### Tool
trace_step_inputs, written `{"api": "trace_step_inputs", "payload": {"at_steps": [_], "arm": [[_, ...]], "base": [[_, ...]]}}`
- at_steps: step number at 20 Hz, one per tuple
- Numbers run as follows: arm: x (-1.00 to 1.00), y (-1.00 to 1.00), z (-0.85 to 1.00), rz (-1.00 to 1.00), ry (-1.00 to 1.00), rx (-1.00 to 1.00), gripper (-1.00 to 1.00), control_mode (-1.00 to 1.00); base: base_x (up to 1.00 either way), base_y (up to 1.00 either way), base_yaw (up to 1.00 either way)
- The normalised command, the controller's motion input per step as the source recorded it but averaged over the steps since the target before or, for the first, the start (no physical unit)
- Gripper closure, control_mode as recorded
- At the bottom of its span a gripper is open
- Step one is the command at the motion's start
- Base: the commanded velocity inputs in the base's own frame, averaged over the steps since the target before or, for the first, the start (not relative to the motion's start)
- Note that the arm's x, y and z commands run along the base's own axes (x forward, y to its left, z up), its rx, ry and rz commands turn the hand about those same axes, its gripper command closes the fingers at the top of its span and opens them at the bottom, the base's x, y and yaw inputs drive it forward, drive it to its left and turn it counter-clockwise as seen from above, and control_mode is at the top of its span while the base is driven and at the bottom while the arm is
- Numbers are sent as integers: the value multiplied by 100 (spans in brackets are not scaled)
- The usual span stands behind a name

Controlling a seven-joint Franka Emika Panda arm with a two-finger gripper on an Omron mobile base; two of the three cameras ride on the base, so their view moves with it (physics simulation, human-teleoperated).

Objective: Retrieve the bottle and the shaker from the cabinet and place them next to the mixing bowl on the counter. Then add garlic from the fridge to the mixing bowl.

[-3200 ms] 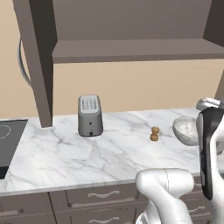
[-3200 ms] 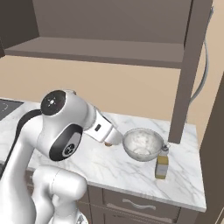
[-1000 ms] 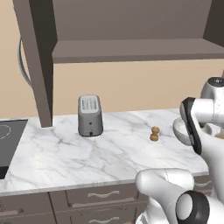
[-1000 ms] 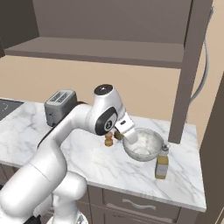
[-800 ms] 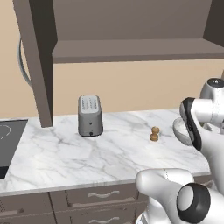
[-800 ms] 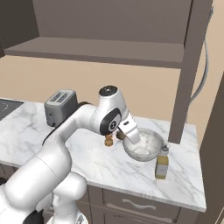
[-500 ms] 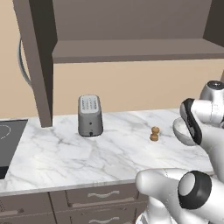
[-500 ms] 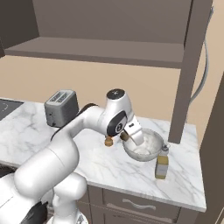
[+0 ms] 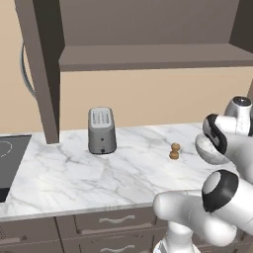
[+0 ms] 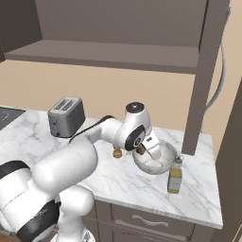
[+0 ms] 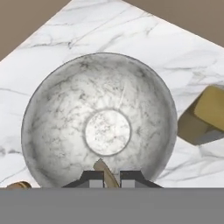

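We see the mixing bowl from straight above in the hand view, round, pale grey and speckled, sitting on the white marble counter. From the right base view it stands between the small brown shaker and the bottle of yellowish liquid; the left base view adds the toaster further along, under the cabinet. Our gripper hovers over the bowl's near rim, jaws clamped on a thin tan sliver we cannot identify.

mixing bowl between shaker and bottle, perhaps touching bottle
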Motion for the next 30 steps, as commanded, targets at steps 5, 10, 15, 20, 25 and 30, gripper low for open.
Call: {"api": "trace_step_inputs", "payload": {"at_steps": [5,10,15,20,25,30], "arm": [[34,-11,-27,0,0,2,100,-100],[39,-7,-27,0,0,2,100,-100],[31,-20,-31,0,0,2,100,-100],[23,-14,-11,0,1,2,-100,-100],[10,-16,-1,-1,0,2,-100,-100],[-2,-3,8,-3,0,1,-100,-100]], "base": [[0,0,0],[0,0,0],[0,0,0],[0,0,0],[0,0,0],[0,0,0]]}}
